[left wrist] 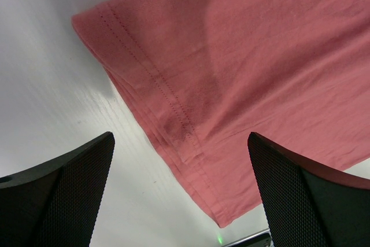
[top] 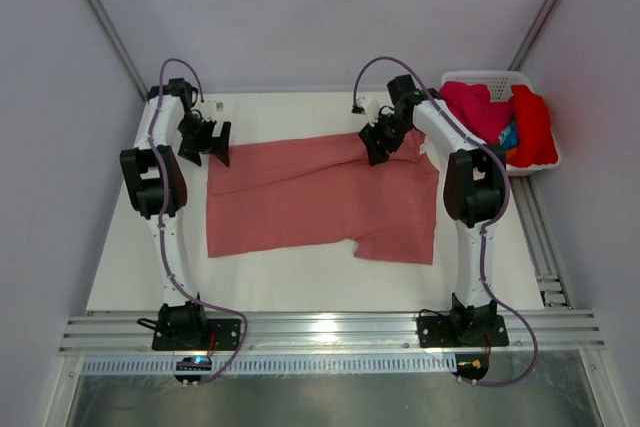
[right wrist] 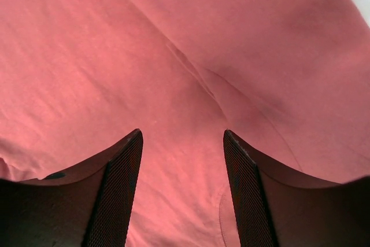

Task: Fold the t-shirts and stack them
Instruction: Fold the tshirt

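Where the pink shirt (top: 320,197) lay: flat on the table (top: 300,287), ready for folding.
Left gripper (top: 213,143): spread wide over the hem corner.
Right gripper (top: 378,143): parted over the far edge, pinching nothing.

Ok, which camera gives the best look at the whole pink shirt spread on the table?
The top external view: the pink shirt lies there spread out, nearly all its outline visible on the table. The left wrist view shows only one stitched hem and corner; the right wrist view shows just its creased fabric filling the frame.
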Tool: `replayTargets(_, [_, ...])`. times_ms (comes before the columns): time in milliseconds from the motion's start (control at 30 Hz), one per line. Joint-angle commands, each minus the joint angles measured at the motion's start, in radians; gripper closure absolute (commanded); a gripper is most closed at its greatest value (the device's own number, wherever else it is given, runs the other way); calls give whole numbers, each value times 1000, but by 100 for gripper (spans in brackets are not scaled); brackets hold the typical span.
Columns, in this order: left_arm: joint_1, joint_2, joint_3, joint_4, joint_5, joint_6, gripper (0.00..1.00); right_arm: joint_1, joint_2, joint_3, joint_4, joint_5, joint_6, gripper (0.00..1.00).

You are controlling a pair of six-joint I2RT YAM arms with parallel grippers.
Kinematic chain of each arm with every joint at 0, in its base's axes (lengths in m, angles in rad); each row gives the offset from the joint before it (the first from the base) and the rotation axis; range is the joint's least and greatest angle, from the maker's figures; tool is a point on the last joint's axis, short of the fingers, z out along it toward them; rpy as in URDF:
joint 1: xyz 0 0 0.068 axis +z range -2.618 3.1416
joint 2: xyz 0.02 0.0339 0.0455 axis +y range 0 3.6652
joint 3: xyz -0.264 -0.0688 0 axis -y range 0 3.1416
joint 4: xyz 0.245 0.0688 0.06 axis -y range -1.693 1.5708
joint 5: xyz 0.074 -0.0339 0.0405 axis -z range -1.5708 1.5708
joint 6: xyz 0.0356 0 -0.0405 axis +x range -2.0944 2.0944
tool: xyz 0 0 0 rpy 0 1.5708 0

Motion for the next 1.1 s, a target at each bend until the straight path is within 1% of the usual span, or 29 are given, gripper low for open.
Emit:
replayTargets(0, [-6,-2,9,13,24,-14,1,8,-50,25,-34,-87,-39,38])
replayTargets(233, [-8,-7,6,10,18,-9,1,26,7,91,-58,-115,-45,38])
replayTargets(533, [-9,-1,4,13,16,-12,1,38,53,105,-49,-106,-41,38])
replayTargets(700, [-9,-1,3,13,19,-12,1,40,53,82,-72,-103,-65,39])
replayTargets(800, [-9,5,4,16,21,-15,1,40,49,59,-58,-89,-70,39])
replayTargets(1067, [-9,7,6,16,24,-14,1,38,68,65,-25,-72,-48,39])
